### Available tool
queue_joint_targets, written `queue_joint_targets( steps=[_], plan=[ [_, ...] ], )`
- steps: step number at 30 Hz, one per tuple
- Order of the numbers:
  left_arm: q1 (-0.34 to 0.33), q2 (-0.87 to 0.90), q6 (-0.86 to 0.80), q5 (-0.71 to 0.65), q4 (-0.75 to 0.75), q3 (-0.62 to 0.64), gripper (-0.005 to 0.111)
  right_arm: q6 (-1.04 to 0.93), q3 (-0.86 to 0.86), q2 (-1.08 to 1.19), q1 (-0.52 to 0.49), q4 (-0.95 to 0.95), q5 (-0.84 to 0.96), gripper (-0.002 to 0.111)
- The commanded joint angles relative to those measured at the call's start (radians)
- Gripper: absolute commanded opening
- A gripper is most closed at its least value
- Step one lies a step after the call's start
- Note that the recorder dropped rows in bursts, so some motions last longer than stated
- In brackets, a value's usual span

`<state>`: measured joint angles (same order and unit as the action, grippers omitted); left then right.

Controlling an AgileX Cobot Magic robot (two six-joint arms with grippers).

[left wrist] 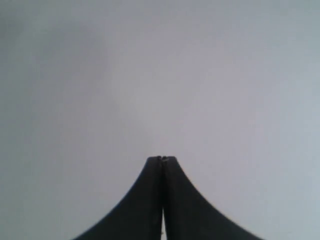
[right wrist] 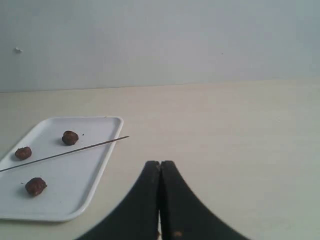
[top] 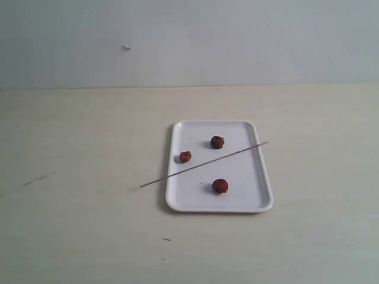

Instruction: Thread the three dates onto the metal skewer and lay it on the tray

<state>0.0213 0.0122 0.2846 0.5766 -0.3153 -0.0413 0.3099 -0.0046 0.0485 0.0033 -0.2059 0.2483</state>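
Note:
A white tray (top: 260, 195) (right wrist: 102, 170) lies on the pale table, right of centre in the exterior view. Three dates rest loose on it: one at the back (top: 217, 142) (right wrist: 70, 137), one at the left (top: 185, 156) (right wrist: 23, 152), one at the front (top: 220, 186) (right wrist: 36, 186). The thin metal skewer (top: 204, 164) (right wrist: 75, 148) lies slanted across the tray, both ends sticking out past its rims. My right gripper (right wrist: 160, 163) is shut and empty, off to the tray's side. My left gripper (left wrist: 162, 158) is shut, empty, facing only a blank grey surface. Neither gripper shows in the exterior view.
The pale tabletop (top: 89, 148) spreads wide on all sides of the tray. A grey wall (top: 237, 41) stands behind it. Faint dark marks (top: 38, 178) streak the table at the left.

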Motion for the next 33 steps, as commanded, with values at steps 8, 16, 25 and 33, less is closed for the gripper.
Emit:
queue_joint_targets(
  steps=[8,16,25,33],
  plan=[
    [-0.003,0.579,-0.004,-0.641,0.2,-0.492,0.0,-0.002,0.005,-0.004,-0.006,-0.004,-0.003,0.0],
    [0.057,1.103,-0.242,-1.106,0.162,-0.779,0.0,-0.002,0.005,-0.004,-0.006,-0.004,-0.003,0.0],
    [0.3,1.478,-0.437,-1.336,0.153,-1.007,0.0,-0.002,0.005,-0.004,-0.006,-0.004,-0.003,0.0],
    [0.463,1.666,-0.624,-1.504,0.163,-1.202,0.0,-0.002,0.005,-0.004,-0.006,-0.004,-0.003,0.0]
  ],
)
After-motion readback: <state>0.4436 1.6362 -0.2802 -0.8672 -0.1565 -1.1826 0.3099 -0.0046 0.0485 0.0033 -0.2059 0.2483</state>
